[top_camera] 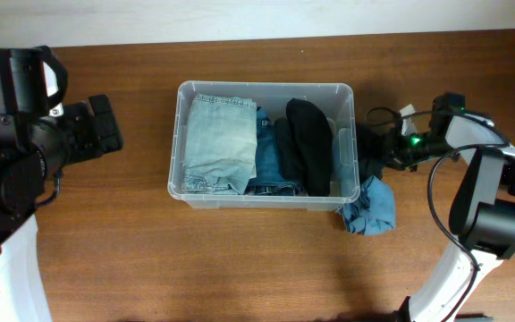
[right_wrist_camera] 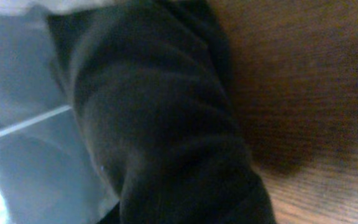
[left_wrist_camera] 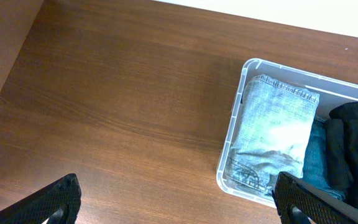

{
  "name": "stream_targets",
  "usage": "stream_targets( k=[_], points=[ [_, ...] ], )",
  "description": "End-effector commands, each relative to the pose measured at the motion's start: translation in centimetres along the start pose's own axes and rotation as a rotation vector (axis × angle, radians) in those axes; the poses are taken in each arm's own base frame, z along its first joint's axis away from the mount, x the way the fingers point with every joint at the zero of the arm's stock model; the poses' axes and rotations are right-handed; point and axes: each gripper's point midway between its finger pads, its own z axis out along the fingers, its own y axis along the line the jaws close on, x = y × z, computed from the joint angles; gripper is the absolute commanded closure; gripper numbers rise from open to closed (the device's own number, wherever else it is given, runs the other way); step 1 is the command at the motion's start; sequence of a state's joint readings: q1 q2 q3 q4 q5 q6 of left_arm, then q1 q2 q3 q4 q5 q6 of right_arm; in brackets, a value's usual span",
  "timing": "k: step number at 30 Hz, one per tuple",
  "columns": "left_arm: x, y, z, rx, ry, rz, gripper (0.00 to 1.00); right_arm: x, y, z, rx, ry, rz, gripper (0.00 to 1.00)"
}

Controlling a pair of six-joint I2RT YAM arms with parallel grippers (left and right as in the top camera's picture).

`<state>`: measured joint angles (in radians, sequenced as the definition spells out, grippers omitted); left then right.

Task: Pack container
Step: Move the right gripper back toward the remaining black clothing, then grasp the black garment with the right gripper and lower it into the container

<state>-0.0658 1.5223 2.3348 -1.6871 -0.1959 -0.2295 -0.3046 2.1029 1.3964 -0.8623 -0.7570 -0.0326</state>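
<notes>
At the table's centre, the container lies with its long axis running side to side between my two arms. It is already part-filled: folded light denim at the left end, darker clothes beside it. The right gripper sits just outside the container's right short wall, pressed against a black garment that fills its wrist camera. I cannot tell whether its jaws have closed on the cloth. A blue denim piece lies on the table by the container's near right corner. The left gripper hangs well apart on the far side, its fingers spread wide and holding nothing. In my judgement the right arm is the nearer one, and its load must travel leftward over that short wall.
</notes>
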Motion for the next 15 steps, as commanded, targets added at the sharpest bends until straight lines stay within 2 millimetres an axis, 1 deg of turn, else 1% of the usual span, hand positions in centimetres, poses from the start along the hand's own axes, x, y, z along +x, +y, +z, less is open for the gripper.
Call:
stream_targets(
  k=[1,2,4,5,6,7,8,9,11,13,14,15],
  points=[
    [-0.2,0.3,-0.2,-0.011,-0.01,-0.013,0.01,-3.5,6.6,-7.5,-0.003,-0.183,-0.153,0.73],
    [-0.2,0.3,-0.2,-0.011,-0.011,-0.013,0.01,-3.9,8.3,-9.2,-0.003,-0.224,-0.187,0.74],
    [-0.2,0.3,-0.2,-0.011,-0.011,-0.013,0.01,-4.5,12.8,-13.2,-0.009,-0.329,-0.266,0.74],
    [-0.2,0.3,-0.2,-0.011,-0.011,-0.013,0.01,-4.4,14.8,-14.7,-0.004,-0.373,-0.302,0.74],
    [-0.2,0.3,-0.2,-0.011,-0.01,-0.013,0.01,-4.2,17.2,-16.3,-0.004,-0.417,-0.362,0.74],
    [-0.2,0.3,-0.2,-0.011,-0.011,-0.013,0.01,-3.8,18.9,-17.1,-0.012,-0.44,-0.405,0.73],
    [-0.2,0.3,-0.2,-0.011,-0.011,-0.013,0.01,-3.2,20.7,-17.4,-0.029,-0.451,-0.428,0.73],
    [-0.2,0.3,-0.2,-0.011,-0.011,-0.013,0.01,-2.8,21.8,-17.2,-0.043,-0.447,-0.433,0.73],
    [-0.2,0.3,-0.2,-0.011,-0.011,-0.013,0.01,-1.6,23.9,-15.4,-0.072,-0.402,-0.466,0.73],
    [-0.2,0.3,-0.2,-0.011,-0.011,-0.013,0.0,-0.2,25.7,-12.3,-0.096,-0.323,-0.507,0.73],
    [-0.2,0.3,-0.2,-0.011,-0.01,-0.013,0.01,0.6,26.5,-10.4,-0.103,-0.279,-0.529,0.72],
    [-0.2,0.3,-0.2,-0.011,-0.011,-0.013,0.01,1.0,26.9,-8.7,-0.094,-0.245,-0.537,0.72]
  ],
)
